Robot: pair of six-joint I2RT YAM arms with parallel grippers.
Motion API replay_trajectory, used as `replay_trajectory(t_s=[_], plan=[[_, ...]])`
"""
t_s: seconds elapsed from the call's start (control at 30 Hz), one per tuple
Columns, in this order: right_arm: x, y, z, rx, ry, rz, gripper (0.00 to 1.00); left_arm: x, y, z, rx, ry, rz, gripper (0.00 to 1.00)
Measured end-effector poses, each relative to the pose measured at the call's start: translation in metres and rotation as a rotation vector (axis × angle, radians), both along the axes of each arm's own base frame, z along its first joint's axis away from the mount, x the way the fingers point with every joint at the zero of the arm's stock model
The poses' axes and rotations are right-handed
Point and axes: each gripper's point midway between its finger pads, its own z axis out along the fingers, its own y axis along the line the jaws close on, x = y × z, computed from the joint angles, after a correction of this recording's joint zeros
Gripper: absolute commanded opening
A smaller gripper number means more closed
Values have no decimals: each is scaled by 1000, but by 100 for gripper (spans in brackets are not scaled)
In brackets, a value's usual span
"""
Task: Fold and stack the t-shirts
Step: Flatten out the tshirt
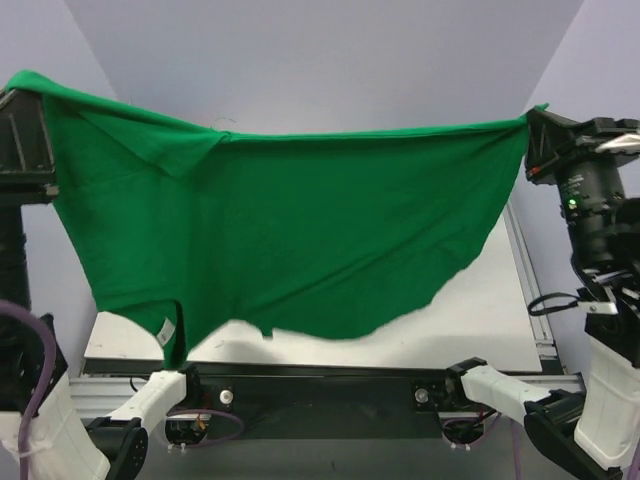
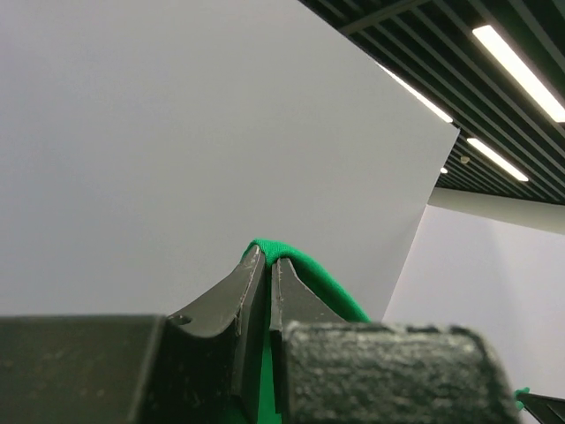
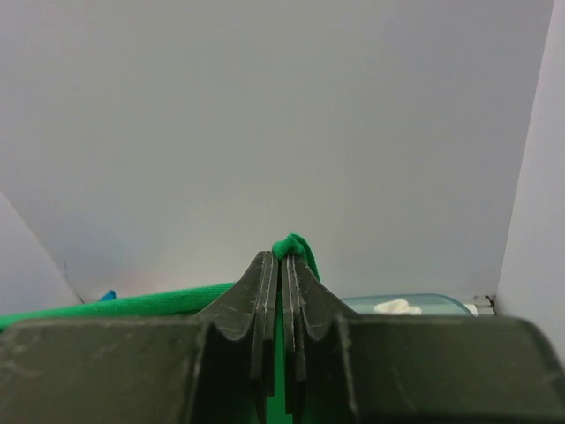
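The left tool (image 2: 267, 258) is clenched on a fold of the green t-shirt (image 1: 300, 230), a small hump of cloth poking out above its closed tips. The right tool (image 3: 283, 256) is likewise clamped on the same shirt, with a green nub showing just over its tips.

In the overhead view both tools are raised high, one at each side, and the shirt hangs stretched between them like a banner. Its top edge sags slightly in the middle. The lower edge is ragged and uneven, hanging lowest on the left, where a small white label (image 1: 167, 331) shows. The cloth hangs in front of the white tabletop (image 1: 490, 310); whether its lowest part touches the surface I cannot tell.

The right wrist view shows the rim of a translucent tub (image 3: 441, 301) low behind the tool. Something pale and crumpled (image 3: 395, 307) lies inside it; what it is cannot be made out.
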Motion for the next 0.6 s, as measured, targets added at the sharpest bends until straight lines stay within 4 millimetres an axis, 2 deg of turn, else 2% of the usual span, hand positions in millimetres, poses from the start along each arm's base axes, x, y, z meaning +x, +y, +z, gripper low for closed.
replay_trajectory(t_s=[0.07,0.13,0.2,0.23,0.27,0.3,0.33,0.37,0.4,0.43,0.5,0.53,0.57,0.6], plan=[[18,4,-14,-19,44,-13,0,27,-3,-8,5,26,-8,0],[44,11,-36,-47,104,-29,0,70,-7,-30,11,101,-22,0],[81,19,-73,-85,200,-48,0,130,-15,-66,22,213,-46,0],[102,22,-98,-106,259,-59,0,168,-19,-93,27,297,-58,0],[124,24,-127,-127,328,-74,0,220,-25,-136,39,415,-76,1],[140,24,-152,-142,388,-85,0,243,-28,-158,43,473,-84,9],[164,23,-186,-155,460,-99,0,285,-34,-203,52,586,-98,19],[185,22,-221,-165,538,-109,0,318,-39,-243,63,681,-110,30],[202,19,-258,-173,621,-121,22,352,-45,-291,76,788,-116,43],[216,15,-296,-175,707,-133,37,380,-49,-345,92,904,-122,55],[237,6,-358,-174,854,-150,63,411,-60,-449,115,1135,-138,59],[243,1,-384,-171,917,-157,67,414,-66,-494,128,1242,-147,63],[245,-2,-404,-176,969,-158,70,411,-71,-530,147,1329,-156,65],[245,-5,-418,-178,1010,-159,73,403,-77,-555,165,1399,-167,67]])
